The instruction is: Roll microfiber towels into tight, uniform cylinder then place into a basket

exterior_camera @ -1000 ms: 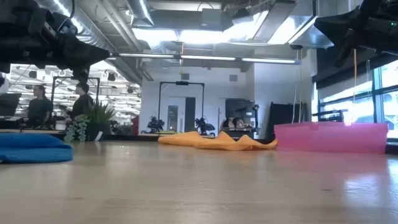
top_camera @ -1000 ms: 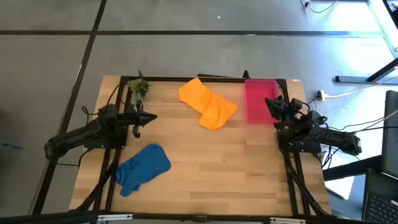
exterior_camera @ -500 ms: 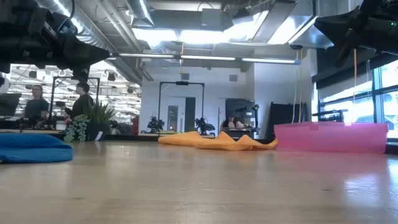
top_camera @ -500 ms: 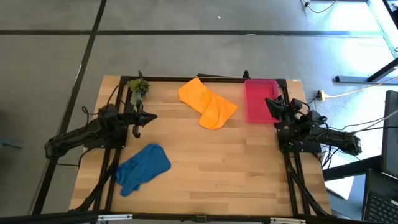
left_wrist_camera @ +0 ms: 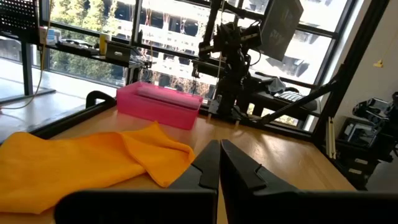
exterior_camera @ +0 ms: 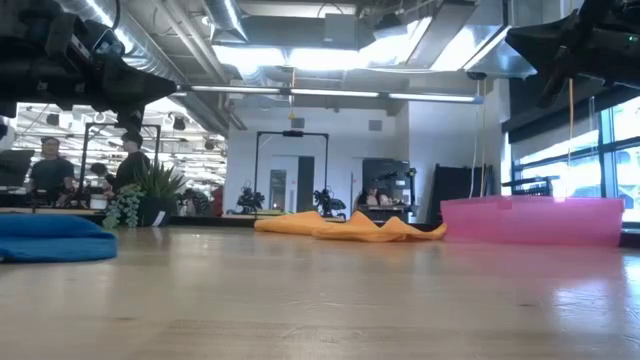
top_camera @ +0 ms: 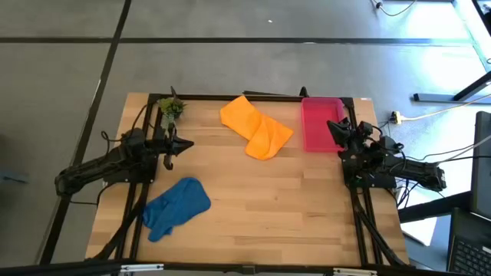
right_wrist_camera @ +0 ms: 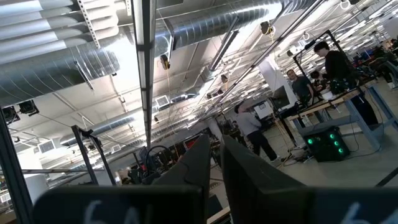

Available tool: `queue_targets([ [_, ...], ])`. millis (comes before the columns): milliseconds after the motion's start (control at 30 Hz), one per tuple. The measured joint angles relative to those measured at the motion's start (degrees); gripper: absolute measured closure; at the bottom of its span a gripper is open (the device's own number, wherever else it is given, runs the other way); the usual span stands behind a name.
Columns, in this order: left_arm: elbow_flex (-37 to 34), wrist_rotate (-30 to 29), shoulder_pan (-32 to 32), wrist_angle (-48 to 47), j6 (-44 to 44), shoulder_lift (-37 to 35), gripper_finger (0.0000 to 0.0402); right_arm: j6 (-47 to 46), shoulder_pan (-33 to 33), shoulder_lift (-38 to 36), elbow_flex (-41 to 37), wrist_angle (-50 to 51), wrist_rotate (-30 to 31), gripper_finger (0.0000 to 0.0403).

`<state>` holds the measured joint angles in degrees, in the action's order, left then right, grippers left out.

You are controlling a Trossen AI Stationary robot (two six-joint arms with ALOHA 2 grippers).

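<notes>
Orange towel [top_camera: 255, 126] lies crumpled at desk [top_camera: 268, 207] back beside pink basket [top_camera: 321, 123]; blue towel [top_camera: 175, 207] front-left. Left gripper [top_camera: 168, 162] fingers together, empty; right gripper [top_camera: 335, 129] nearly closed, empty, pointing up. Flatten one towel first, then roll evenly from an edge.

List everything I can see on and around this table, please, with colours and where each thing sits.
orange towel: one, bright orange, crumpled at the table's far middle.
blue towel: one, medium blue, crumpled near the front left.
basket: one, pink-red, far right corner, holding no towel.
potted plant: one, green, far left corner.
table: one, light wood.
people: a few, far off in the room behind.
left gripper: dark, shut, at the left edge.
right gripper: dark, nearly closed, beside the basket.
</notes>
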<state>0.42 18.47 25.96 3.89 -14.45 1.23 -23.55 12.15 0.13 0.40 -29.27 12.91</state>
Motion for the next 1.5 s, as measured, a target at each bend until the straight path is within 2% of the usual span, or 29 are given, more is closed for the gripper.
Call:
queue_targets([
  [633, 0.01, 0.01, -0.01, 0.01, -0.01, -0.01, 0.0400, 0.97, -0.01, -0.01, 0.00, -0.11, 0.37, 0.0361],
  [800, 0.01, 0.01, 0.01, 0.01, 0.01, 0.01, 0.0400, 7.41, -0.01, 0.01, 0.00, 0.29, 6.97, 0.0361],
  [1000, 0.00, 0.00, 0.00, 0.01, 0.00, 0.01, 0.0400, 7.18, -0.01, -0.01, 0.01, 0.33, 11.54, 0.0361],
  [1300, 0.00, 0.00, 0.00, -0.01, 0.00, 0.01, 0.0400, 3.00, 0.00, 0.01, 0.00, 0.39, 12.94, 0.0363],
  [1433, 0.01, 0.01, -0.01, 0.01, -0.01, -0.01, 0.0400, 7.75, -0.01, 0.13, 0.02, 2.31, 10.97, 0.0393],
  [1500, 0.00, 0.01, 0.00, 0.00, 0.00, 0.00, 0.0400, 8.62, -0.01, 0.18, 0.02, 2.86, 10.31, 0.0396],
])
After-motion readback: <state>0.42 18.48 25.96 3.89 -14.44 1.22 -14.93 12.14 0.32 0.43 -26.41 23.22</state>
